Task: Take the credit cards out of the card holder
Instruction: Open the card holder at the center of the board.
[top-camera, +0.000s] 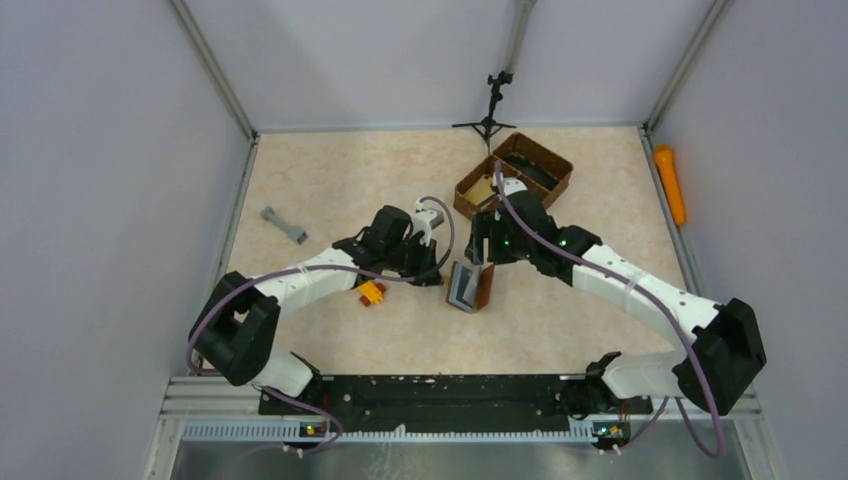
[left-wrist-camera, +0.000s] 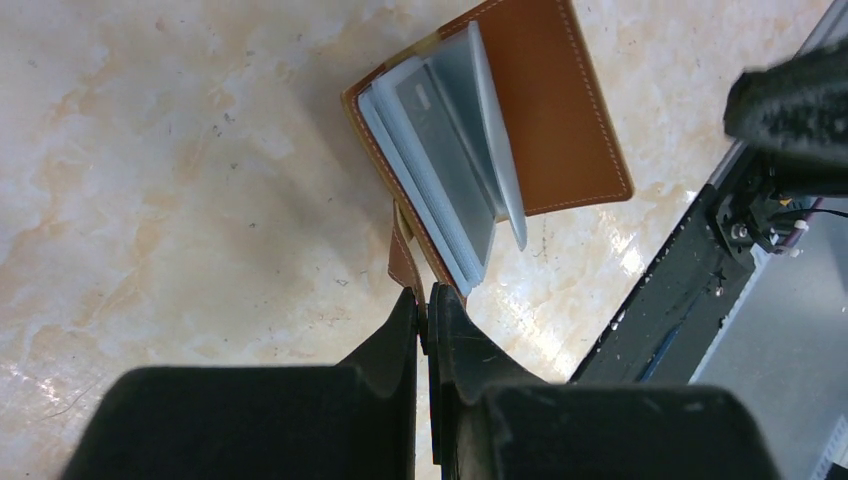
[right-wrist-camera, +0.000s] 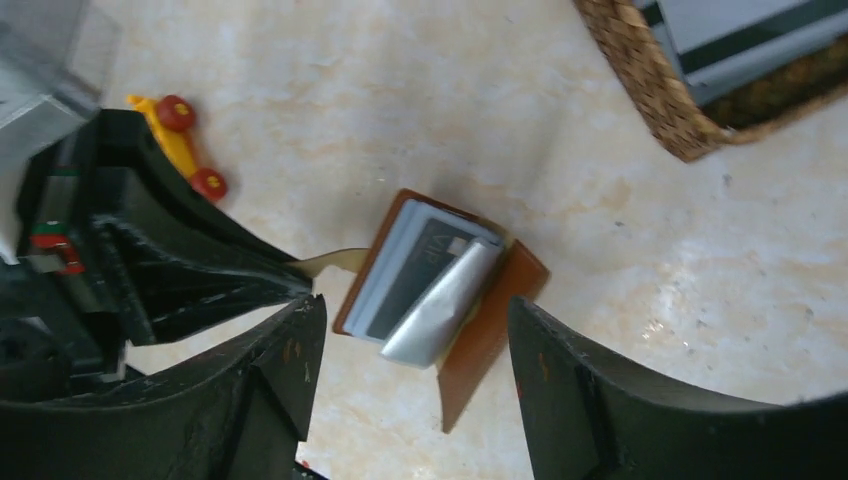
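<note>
The brown leather card holder (top-camera: 470, 285) stands open on its edge at the table's middle, and grey-silver credit cards (left-wrist-camera: 450, 170) show in its sleeves. My left gripper (left-wrist-camera: 425, 300) is shut on the holder's strap tab (left-wrist-camera: 403, 255), to the holder's left. My right gripper (right-wrist-camera: 415, 305) hangs open just above the card holder (right-wrist-camera: 500, 310). Its fingers straddle the cards (right-wrist-camera: 415, 265) and a loose grey sleeve without touching them. In the top view the right gripper (top-camera: 480, 250) sits right behind the holder.
A brown woven basket (top-camera: 515, 175) stands at the back right, behind the right arm. An orange toy car (top-camera: 371, 293) lies under the left arm and a grey piece (top-camera: 284, 225) lies far left. A small black tripod (top-camera: 490, 110) stands at the back wall.
</note>
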